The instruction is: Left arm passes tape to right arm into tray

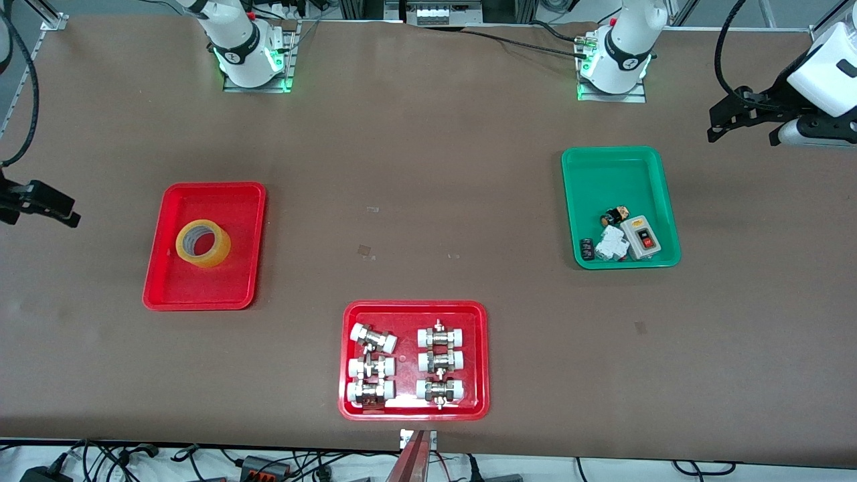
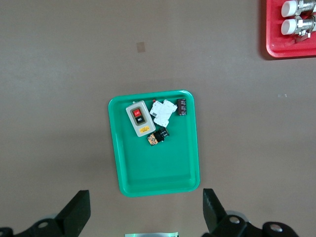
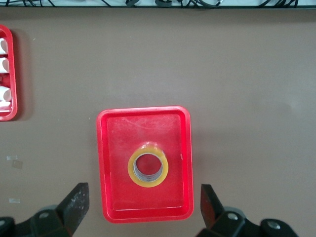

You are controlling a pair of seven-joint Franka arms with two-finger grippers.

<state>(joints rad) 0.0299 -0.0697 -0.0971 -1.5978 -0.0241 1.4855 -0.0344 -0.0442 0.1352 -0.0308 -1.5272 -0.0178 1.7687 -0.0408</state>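
The tape (image 1: 203,243) lies flat in your plain red tray (image 1: 155,281), hole up, toward the right arm's end of the counter (image 1: 428,167). On the right wrist view you see the same roll (image 3: 148,168) on the tray floor (image 3: 113,163), roughly central and touching no wall. Your right pincer (image 3: 143,210) hangs high above it with its two fingers (image 3: 76,205) spread wide and nothing between them; the roll shows in the gap, well below. On the front view that right pincer (image 1: 40,204) pokes in at the edge, over bare counter beside the tray.

Your left pincer (image 2: 145,212) is just as wide apart and just as empty, up over the green tray (image 2: 158,173) at the left arm's end. From the front you catch it (image 1: 726,124) reaching in at the edge, well apart from the tape.

In the green tray (image 1: 602,174) sit a grey switch box (image 1: 641,236) with a red button, a white part (image 1: 611,244) beside it and a few small dark bits, all bunched at the end nearer the front camera.

Nearest the front camera, between the two, a second red tray (image 1: 415,309) carries six white-capped metal fittings (image 1: 440,363) in two columns. The counter is a plain brown mat with a few faint scraps. Cables trail along the counter's edges.
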